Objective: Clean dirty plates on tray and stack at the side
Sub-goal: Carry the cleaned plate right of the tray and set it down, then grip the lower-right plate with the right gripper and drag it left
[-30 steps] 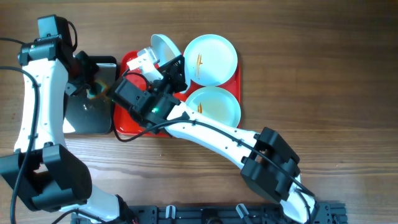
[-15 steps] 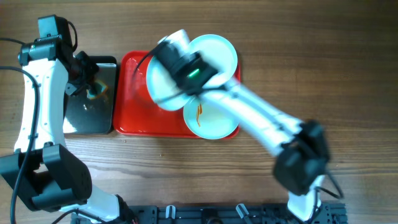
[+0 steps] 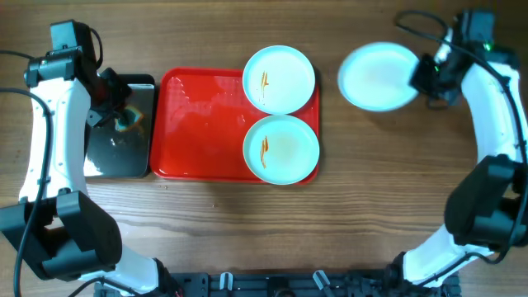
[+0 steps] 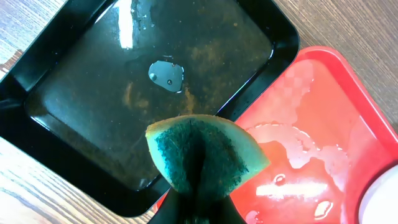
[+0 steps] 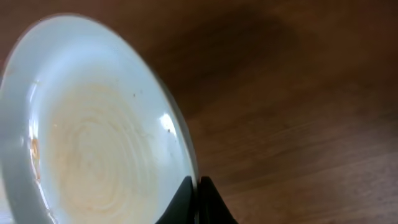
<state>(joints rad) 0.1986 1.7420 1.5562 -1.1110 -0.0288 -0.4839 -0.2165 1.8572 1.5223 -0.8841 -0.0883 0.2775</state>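
Observation:
The red tray (image 3: 198, 124) holds two plates on its right side, a far plate (image 3: 279, 78) and a near plate (image 3: 280, 148), each with an orange smear. A third plate (image 3: 378, 76) hangs to the right of the tray over the wood, gripped at its rim by my right gripper (image 3: 421, 76). In the right wrist view the jaws of that gripper (image 5: 198, 183) pinch the rim of this plate (image 5: 93, 137), which shows faint pale streaks. My left gripper (image 4: 199, 205) is shut on a green sponge (image 4: 202, 152) above the edge between the two trays.
A black tray (image 3: 120, 157) with a wet, brown-stained floor (image 4: 93, 93) lies left of the red tray. Water drops sit on the red tray's left half (image 4: 323, 137). Bare wood table (image 3: 396, 181) lies to the right.
My right arm swung the third plate from above the tray's left part across to the right, beyond the tray. The left arm and sponge stayed still.

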